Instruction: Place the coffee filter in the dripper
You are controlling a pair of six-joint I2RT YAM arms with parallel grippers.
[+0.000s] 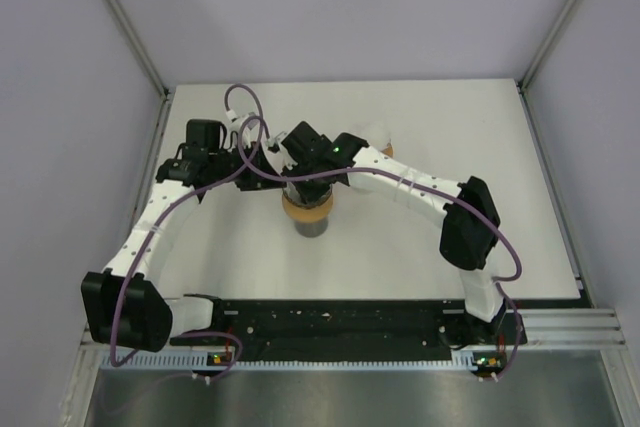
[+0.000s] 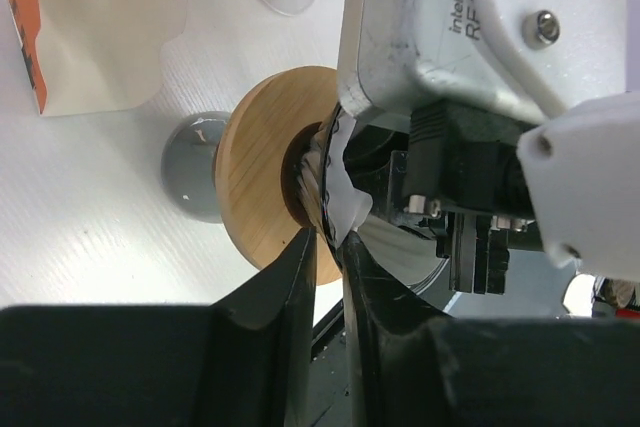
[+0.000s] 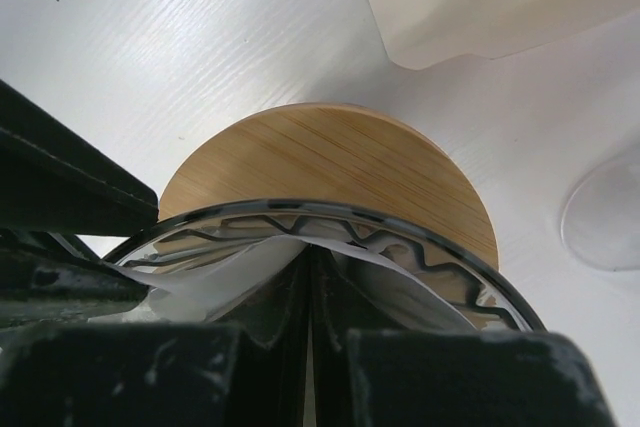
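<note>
One crumpled paper filter sits in glass dripper.

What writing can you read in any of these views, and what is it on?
"intel", with a cut-off "RE" beside it: on the silver metal camera housing at the right arm's wrist, in the left wrist view.
Dark marks on the orange edge of the white box: too small to read.
Top and right wrist views: no readable text.
</note>
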